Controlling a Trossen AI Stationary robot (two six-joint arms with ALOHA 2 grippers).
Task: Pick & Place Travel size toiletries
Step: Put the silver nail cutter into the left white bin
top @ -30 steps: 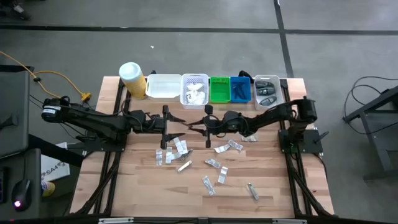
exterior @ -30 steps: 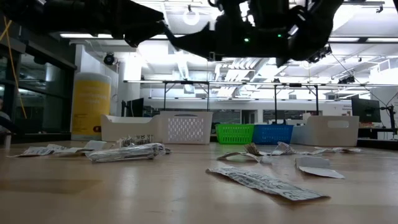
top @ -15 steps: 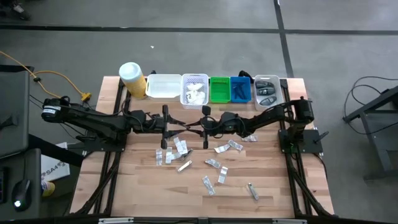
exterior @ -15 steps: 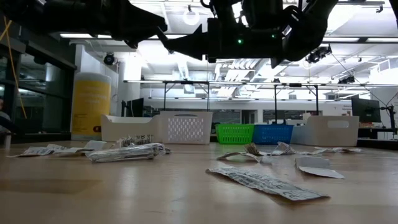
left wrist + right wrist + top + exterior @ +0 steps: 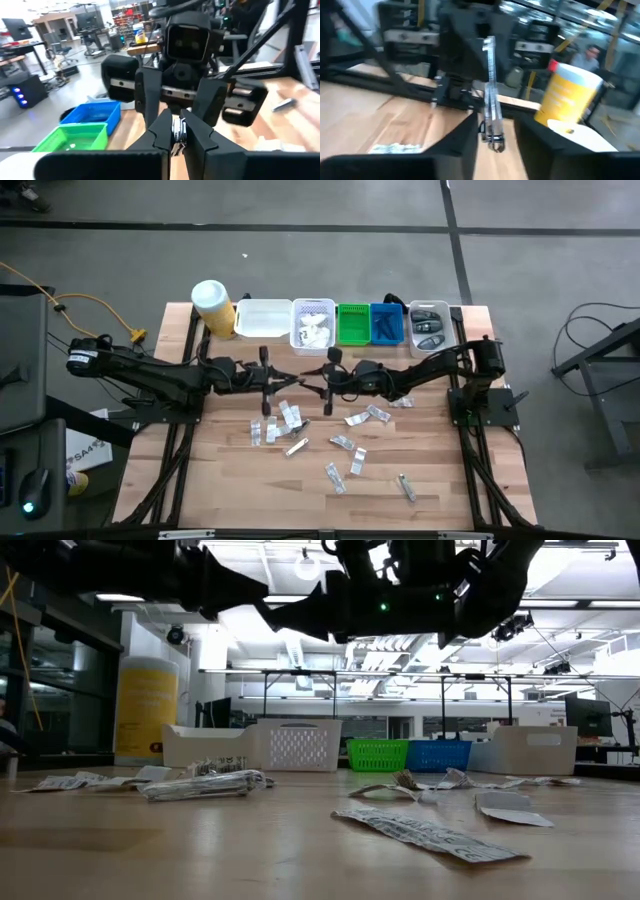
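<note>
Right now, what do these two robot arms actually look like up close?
Both are dark, nearly black, jointed arms. The left arm has a white-labelled cylinder at its base. Each ends in two flat, dark, tapered fingers. The right arm's gripper has a boxy black head with silvery bars, and a small green light shows in the low view.

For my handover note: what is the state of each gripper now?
Left gripper: closed on a nail clipper.
Right gripper: open, fingers on either side of the same nail clipper.
</note>
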